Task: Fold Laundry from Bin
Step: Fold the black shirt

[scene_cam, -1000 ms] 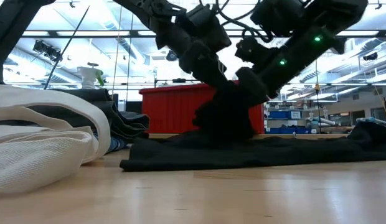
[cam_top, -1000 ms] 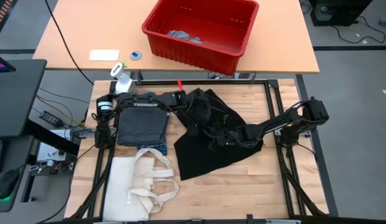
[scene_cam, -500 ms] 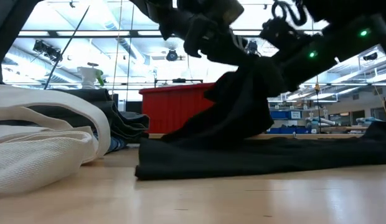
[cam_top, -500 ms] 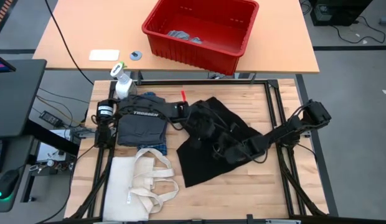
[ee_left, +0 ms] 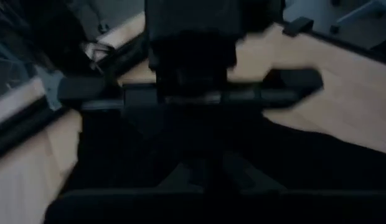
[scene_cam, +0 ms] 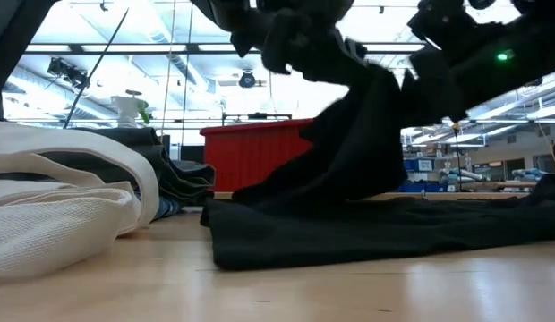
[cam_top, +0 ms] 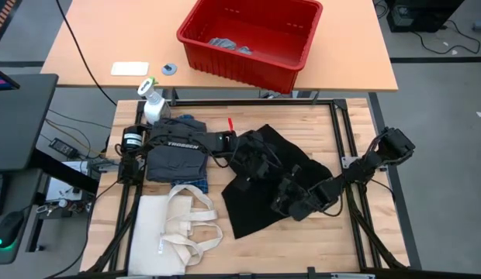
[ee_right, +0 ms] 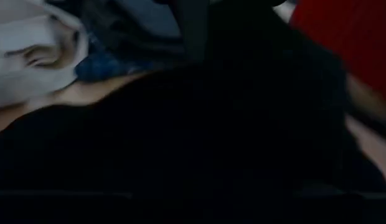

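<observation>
Honestly, the left end effector pinches the black piece [cam_top: 260, 213], whose hanging fold could slip and bunch underneath it.

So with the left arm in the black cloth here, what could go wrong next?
1. The left gripper lifts the black cloth by a bunched middle; the fold may end up crooked.
2. Pulled toward the front, its edge could drag over the tote bag beside it.
3. The arms sit close; the cloth might snag between them.

wooden table [cam_top: 318, 236], black garment [cam_top: 252, 205], tote bag [cam_top: 167, 229]
</observation>
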You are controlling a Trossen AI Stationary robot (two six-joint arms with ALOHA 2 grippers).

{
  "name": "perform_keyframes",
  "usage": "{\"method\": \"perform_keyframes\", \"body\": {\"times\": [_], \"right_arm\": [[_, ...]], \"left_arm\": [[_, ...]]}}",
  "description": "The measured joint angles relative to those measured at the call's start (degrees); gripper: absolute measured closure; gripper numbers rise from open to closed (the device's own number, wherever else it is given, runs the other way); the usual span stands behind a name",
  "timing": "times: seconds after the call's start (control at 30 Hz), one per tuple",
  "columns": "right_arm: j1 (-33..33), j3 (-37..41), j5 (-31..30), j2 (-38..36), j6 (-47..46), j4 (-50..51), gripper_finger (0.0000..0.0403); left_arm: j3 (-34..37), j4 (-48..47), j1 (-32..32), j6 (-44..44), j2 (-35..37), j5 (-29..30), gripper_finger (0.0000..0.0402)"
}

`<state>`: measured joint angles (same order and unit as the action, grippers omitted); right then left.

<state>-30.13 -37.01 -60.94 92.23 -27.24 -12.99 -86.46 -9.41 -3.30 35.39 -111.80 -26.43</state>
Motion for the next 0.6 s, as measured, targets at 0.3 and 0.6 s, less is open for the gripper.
{"method": "perform_keyframes", "body": {"times": [0.3,0.6], "right_arm": [[-1.0,0.0,10.1,0.0,-22.0,17.7,0.0252],[-1.4,-0.3,21.4,0.1,-35.8,30.5,0.0252]], "left_arm": [[0.1,8.7,1.8,-0.4,-7.9,0.1,0.0395],[0.1,14.8,2.8,-0.2,-12.0,0.0,0.0395]]}}
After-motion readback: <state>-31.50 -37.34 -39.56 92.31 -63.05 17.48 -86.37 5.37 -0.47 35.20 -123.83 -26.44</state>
